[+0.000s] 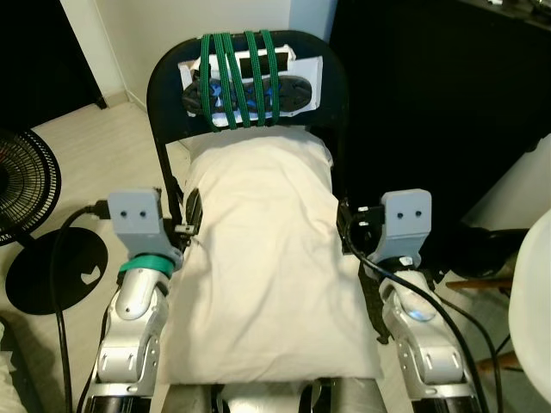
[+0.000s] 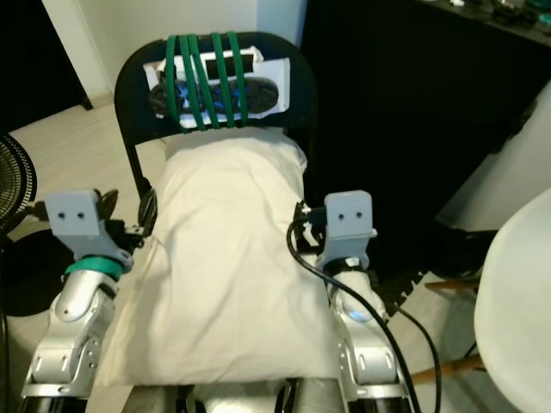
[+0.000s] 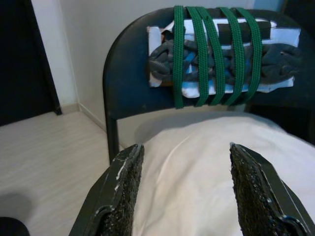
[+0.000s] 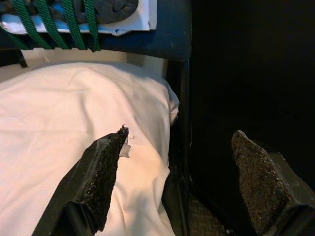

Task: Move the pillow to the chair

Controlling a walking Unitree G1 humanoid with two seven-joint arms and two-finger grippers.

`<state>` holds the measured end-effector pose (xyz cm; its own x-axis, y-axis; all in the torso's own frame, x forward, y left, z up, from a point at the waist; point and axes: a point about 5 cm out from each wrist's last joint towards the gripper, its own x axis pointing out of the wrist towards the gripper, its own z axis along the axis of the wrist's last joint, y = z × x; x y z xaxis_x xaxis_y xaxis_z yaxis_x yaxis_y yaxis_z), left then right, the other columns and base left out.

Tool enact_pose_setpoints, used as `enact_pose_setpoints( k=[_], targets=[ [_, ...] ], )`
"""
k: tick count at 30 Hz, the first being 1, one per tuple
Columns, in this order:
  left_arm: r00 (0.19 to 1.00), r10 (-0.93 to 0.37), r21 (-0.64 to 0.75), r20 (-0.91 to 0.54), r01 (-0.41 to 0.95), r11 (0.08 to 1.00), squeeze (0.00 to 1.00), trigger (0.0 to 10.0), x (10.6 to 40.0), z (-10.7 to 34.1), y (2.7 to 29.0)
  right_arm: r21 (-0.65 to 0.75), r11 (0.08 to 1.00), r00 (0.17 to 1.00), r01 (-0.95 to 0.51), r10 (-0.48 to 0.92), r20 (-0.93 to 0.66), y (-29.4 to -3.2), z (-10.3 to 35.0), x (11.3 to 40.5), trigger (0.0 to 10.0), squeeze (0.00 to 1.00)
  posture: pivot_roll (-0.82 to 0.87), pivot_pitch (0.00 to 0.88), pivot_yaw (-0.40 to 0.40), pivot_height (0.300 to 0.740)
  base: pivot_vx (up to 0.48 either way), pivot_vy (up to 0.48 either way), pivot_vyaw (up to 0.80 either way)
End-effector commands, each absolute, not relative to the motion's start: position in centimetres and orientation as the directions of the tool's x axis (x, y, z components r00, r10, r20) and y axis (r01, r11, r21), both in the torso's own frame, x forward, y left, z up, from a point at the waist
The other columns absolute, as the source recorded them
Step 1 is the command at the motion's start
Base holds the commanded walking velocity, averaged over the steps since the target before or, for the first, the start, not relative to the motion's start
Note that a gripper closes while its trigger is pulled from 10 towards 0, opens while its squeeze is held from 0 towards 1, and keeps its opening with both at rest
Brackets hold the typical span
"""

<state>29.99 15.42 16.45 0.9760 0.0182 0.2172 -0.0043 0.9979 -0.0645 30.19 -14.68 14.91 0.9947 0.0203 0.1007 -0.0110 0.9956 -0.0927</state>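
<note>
Cream-white pillow (image 1: 263, 267), plain and unpatterned. Black chair (image 1: 168, 86) with green cords (image 1: 237, 77) striped across a white, grey and blue bundle (image 1: 297, 86) on its backrest. Silver arms with grey wrist blocks (image 1: 138, 211); teal band (image 1: 148, 262) on the left. Black fan (image 1: 21, 185). Pale floor (image 1: 86, 146).

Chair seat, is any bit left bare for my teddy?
Hardly: the pillow covers the chair from backrest to front edge, with grippers crowding both sides. Bare floor lies left of the chair, between it and the fan.
</note>
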Motion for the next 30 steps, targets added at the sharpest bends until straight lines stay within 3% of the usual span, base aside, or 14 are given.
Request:
enact_pose_setpoints(
  k=[1,17,24,30],
  targets=[
    [0.981,0.021,-0.053,0.195,-0.011,0.999,0.00,10.0,30.0,15.9,15.4,-0.103,0.995,0.996,-0.006,0.016,0.092,-14.6,14.6,30.2,10.0,0.00,0.06,0.033,0.041,0.661,0.000,0.000,0.00],
    [0.981,0.020,-0.005,0.191,-0.020,1.000,0.00,10.0,30.3,16.1,15.5,-0.100,0.995,0.996,-0.026,0.034,0.080,-13.7,14.2,30.7,10.0,0.00,0.09,0.028,0.044,0.701,0.000,0.000,0.00],
    [0.992,0.048,-0.002,0.114,-0.048,0.999,0.00,10.0,30.4,14.7,16.2,-0.103,0.994,0.997,-0.028,0.036,0.075,-13.5,14.0,30.6,10.0,0.00,0.08,0.021,0.058,0.721,0.000,0.000,0.00],
    [0.997,0.050,-0.029,-0.062,-0.052,0.998,0.00,10.0,30.5,12.6,16.1,-0.096,0.995,1.000,0.016,-0.016,0.008,-13.6,12.7,30.5,10.0,0.00,0.07,0.022,0.070,0.726,0.000,0.000,0.00]
  ],
)
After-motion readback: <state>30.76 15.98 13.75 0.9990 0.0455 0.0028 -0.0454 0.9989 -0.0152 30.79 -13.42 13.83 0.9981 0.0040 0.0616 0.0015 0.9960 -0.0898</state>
